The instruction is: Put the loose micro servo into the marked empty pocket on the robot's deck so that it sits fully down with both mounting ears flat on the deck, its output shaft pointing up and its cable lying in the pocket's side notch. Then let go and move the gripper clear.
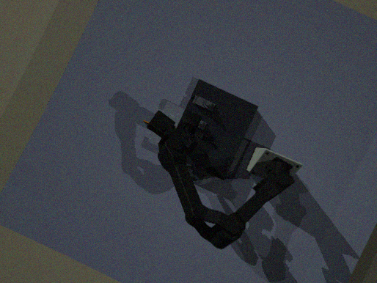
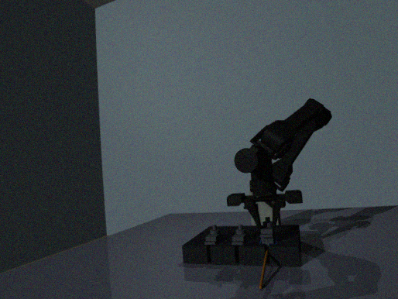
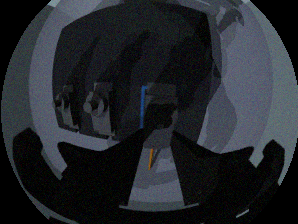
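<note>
Nearest the exterior camera, at the front wall of the deck (image 2: 240, 252), one thin orange cable (image 2: 263, 269) hangs down from the deck's edge and rests its tip on the table (image 2: 116, 267). Just behind it, at twelve o'clock from the cable's top, sits the micro servo (image 2: 266, 233), low on the deck with its shaft end upward. Directly above it the tool (image 2: 267, 224) points straight down, its two fingers clamped on the servo's sides. So the deciding relation is vertical: the servo lies at six o'clock from the tool, its long axis upright, and the pocket is straight below it. Whether both ears are flat on the deck cannot be told; the light is too dim. Whether the cable lies in the side notch is equally unclear, though it leaves the deck at the front face.

Counting on the deck: three servos show, two already mounted at nine o'clock from the held one (image 2: 211, 235) (image 2: 238, 234), all in one row. One cable is visible. One arm (image 2: 286, 143) rises behind, folded at the elbow.

Farther back, from the top camera, the arm's pale base plate (image 1: 273, 161) stands at four o'clock from the deck (image 1: 235, 121).
</note>
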Controlling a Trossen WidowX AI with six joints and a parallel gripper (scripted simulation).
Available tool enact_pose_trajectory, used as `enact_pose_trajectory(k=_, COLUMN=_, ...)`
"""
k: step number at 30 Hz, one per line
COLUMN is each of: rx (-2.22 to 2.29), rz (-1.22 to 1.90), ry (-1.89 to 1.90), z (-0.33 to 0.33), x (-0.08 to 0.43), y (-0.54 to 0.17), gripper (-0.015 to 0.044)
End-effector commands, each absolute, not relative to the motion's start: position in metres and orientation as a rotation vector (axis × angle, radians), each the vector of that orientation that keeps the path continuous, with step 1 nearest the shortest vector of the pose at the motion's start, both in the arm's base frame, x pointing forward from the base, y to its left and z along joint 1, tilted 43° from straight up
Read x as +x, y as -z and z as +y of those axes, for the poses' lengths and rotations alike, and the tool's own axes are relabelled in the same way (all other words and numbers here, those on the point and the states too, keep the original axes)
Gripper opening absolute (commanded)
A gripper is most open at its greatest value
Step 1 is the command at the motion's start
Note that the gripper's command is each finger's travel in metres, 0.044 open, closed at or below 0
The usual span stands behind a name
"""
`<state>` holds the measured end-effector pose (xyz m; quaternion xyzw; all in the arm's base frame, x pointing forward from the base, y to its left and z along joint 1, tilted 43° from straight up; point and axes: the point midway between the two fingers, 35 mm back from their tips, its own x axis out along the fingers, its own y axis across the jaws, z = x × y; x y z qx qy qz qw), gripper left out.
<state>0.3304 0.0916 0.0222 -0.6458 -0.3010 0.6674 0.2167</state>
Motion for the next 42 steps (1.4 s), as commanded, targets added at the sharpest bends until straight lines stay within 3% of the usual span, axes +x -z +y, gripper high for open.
enact_pose_trajectory(k=1, rx=-1.780, rz=-0.832, ry=-1.849, z=0.094, x=0.329, y=-0.019, gripper=0.0000)
enact_pose_trajectory(k=23, rx=-1.779, rz=-0.832, ry=-1.849, z=0.106, x=0.328, y=-0.007, gripper=0.0000)
enact_pose_trajectory(k=30, rx=-1.780, rz=-0.832, ry=-1.849, z=0.104, x=0.329, y=-0.009, gripper=0.0184)
enact_pose_trajectory(k=40, rx=-1.781, rz=-0.831, ry=-1.850, z=0.077, x=0.328, y=-0.032, gripper=0.0187)
enact_pose_trajectory(k=42, rx=-1.774, rz=-0.820, ry=-1.849, z=0.074, x=0.323, y=-0.033, gripper=0.0240)
